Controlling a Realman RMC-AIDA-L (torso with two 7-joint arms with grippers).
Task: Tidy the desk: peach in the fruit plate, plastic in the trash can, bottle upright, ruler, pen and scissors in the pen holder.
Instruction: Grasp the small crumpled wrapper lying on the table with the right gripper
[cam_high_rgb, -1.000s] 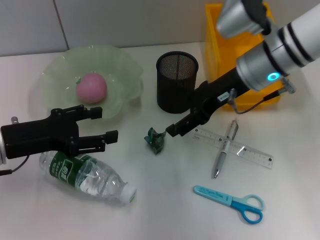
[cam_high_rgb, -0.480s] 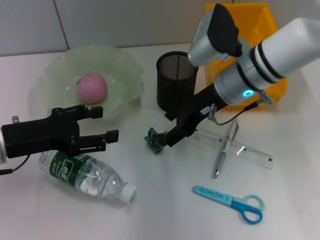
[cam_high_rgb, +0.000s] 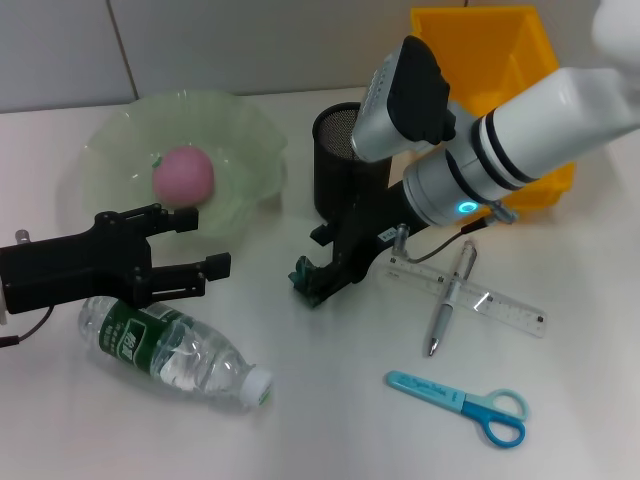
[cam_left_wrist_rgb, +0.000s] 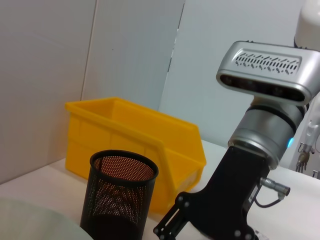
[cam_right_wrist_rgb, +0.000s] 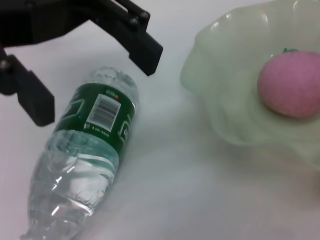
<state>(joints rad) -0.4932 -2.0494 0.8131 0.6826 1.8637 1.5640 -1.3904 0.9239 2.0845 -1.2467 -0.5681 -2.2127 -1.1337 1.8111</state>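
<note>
Left gripper (cam_high_rgb: 190, 243) jaws spread, hovering above lying bottle (cam_high_rgb: 175, 353). Peach (cam_high_rgb: 183, 176) in fruit plate (cam_high_rgb: 250, 135). Right gripper (cam_high_rgb: 312, 282) down at green plastic (cam_high_rgb: 303, 275) beside pen holder (cam_high_rgb: 335, 175); jaws open. Pen (cam_high_rgb: 450, 296) across ruler (cam_high_rgb: 500, 310), scissors (cam_high_rgb: 465, 403) nearer.

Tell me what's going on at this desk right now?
The right pincer is down at the crumpled green plastic beside the pen holder, apparently to pick it up. The left pincer hangs open above the bottle, which lies on its side. The peach sits in the fruit plate; ruler, pen and scissors lie on the desk.
</note>
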